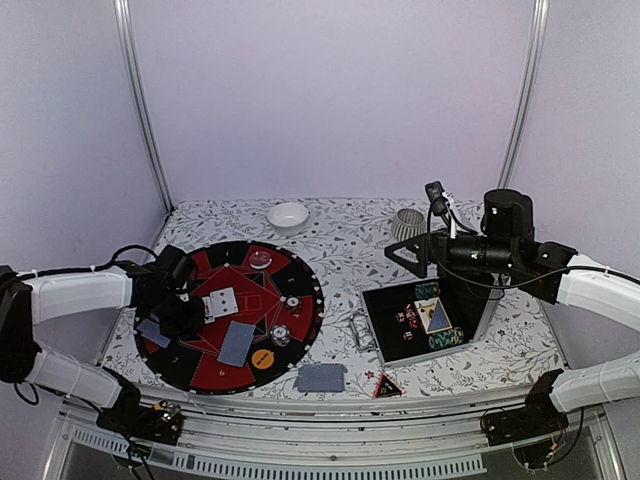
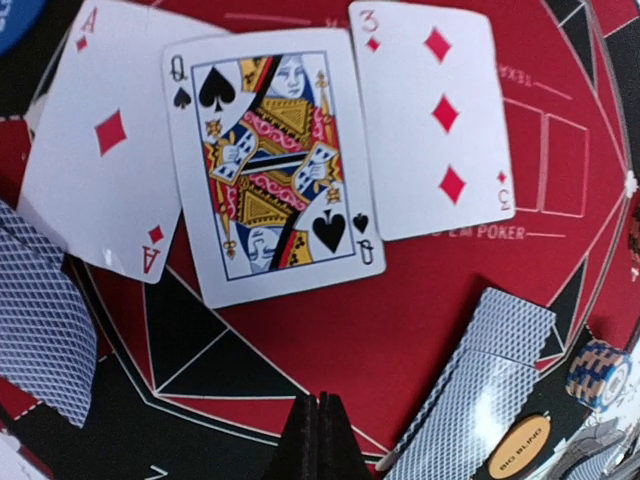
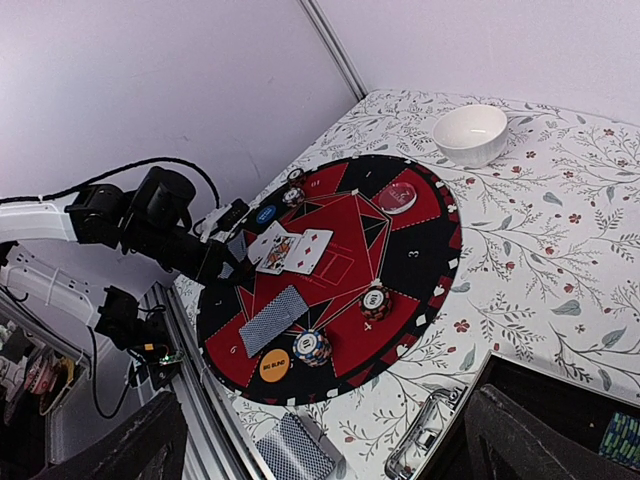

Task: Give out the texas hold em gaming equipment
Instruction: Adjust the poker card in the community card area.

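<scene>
My left hand (image 2: 317,432) is shut, nothing visible in it, low over the mat (image 2: 400,330) just short of the three face-up cards (image 2: 275,165). They're fanned at centre so every seat can read them. Face-down hole cards (image 1: 238,342) lie at a seat edge. A spare stack (image 1: 321,377) sits off the mat on the counter (image 1: 350,240). My right hand (image 3: 325,445) gapes wide above the case (image 1: 372,325), presumably staged for chips.

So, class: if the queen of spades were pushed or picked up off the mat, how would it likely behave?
The queen of spades lies flat on the red mat, so it is probably thin, light and hard to lift by an edge. Pushed, it would likely slide and could drag the ace of diamonds, whose edge it overlaps.
</scene>
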Available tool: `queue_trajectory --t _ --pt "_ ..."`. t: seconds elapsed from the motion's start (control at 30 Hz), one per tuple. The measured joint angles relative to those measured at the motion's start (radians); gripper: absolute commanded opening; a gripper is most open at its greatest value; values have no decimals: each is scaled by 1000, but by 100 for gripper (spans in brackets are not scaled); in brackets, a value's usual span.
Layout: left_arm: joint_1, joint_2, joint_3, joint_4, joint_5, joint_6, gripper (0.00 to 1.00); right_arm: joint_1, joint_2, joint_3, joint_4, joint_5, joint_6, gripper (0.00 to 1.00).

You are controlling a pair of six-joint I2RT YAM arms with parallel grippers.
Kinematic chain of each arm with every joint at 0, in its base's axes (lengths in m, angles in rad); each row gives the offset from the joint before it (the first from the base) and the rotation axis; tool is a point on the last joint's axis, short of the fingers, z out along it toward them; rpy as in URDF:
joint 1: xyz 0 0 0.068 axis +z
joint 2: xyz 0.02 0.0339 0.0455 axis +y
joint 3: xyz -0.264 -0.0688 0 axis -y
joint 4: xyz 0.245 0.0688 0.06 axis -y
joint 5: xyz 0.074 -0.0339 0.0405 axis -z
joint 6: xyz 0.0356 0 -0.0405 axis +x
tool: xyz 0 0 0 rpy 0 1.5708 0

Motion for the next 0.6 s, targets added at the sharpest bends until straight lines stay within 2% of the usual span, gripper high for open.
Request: queue_trajectory --t 0.27,0.6 --pt "0 105 -17 39 -28 -56 0 0 0 0 0 0 0 99" --pt "5 144 2 45 -50 -69 0 0 0 0 0 3 0 99"
